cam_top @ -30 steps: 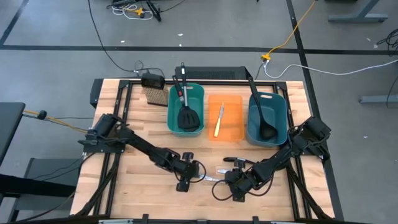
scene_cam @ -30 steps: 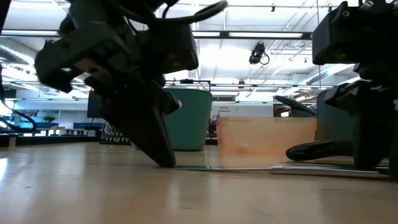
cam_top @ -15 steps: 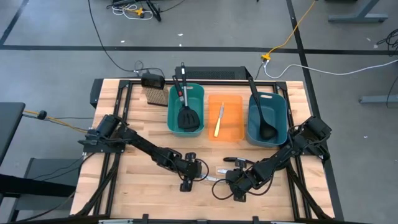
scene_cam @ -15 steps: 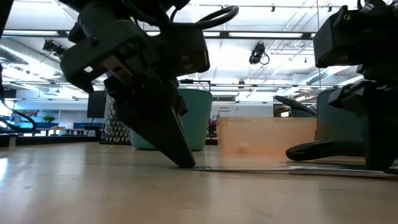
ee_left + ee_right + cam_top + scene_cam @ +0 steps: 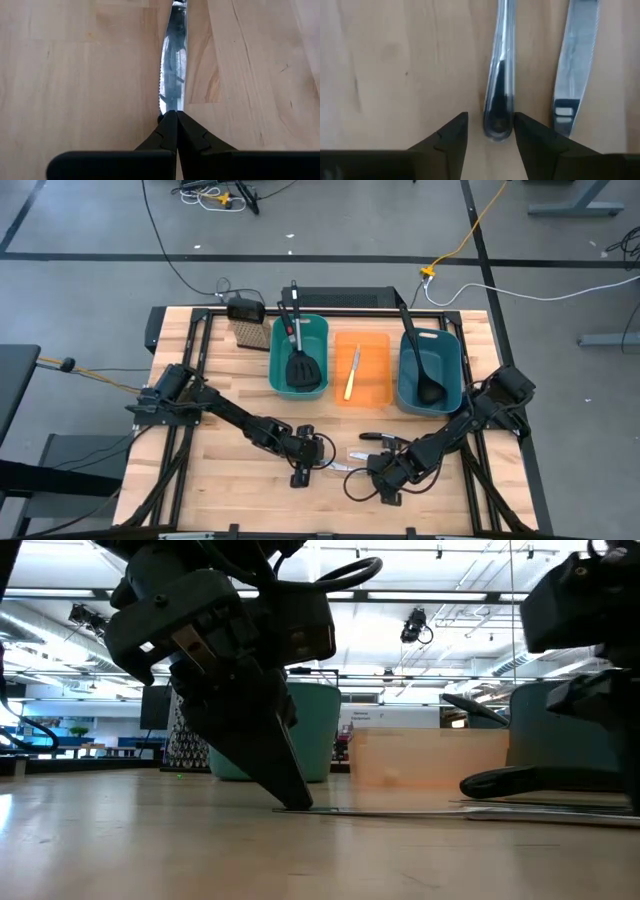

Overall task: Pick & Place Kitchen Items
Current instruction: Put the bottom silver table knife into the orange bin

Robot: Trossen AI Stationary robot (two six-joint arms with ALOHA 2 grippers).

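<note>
A slim silver table knife (image 5: pixel 172 65) lies flat on the wood table, near the front middle (image 5: pixel 338 467). My left gripper (image 5: pixel 170 116) is shut on its blade end and slants down to the table in the low view (image 5: pixel 292 802). My right gripper (image 5: pixel 491 118) is open low over the table (image 5: pixel 374 474). Its fingers stand on either side of the rounded end of the same silver knife's handle (image 5: pixel 498 117), with a gap on both sides. Another silver blade (image 5: pixel 575 60) lies beside that handle. My left gripper pinches the tip end of the knife's serrated blade (image 5: pixel 171 106) between its two shut fingers. The fingers slant down from the table's left side and lie along the knife. The knife lies flat on the table (image 5: pixel 400 810).
At the back stand a teal bin (image 5: pixel 278 370) with black spatulas (image 5: pixel 303 368), an orange bin (image 5: pixel 378 375) with a yellow-handled knife (image 5: pixel 351 378), and a second teal bin (image 5: pixel 452 375) with a black ladle (image 5: pixel 428 380). A grater (image 5: pixel 249 332) stands at the far left. A dark utensil (image 5: pixel 510 781) lies by my right gripper.
My left gripper has shifted a little toward the table's right edge, its fingertips low at the table, and has then kept still. My right gripper has shifted slightly toward the table's right edge.
</note>
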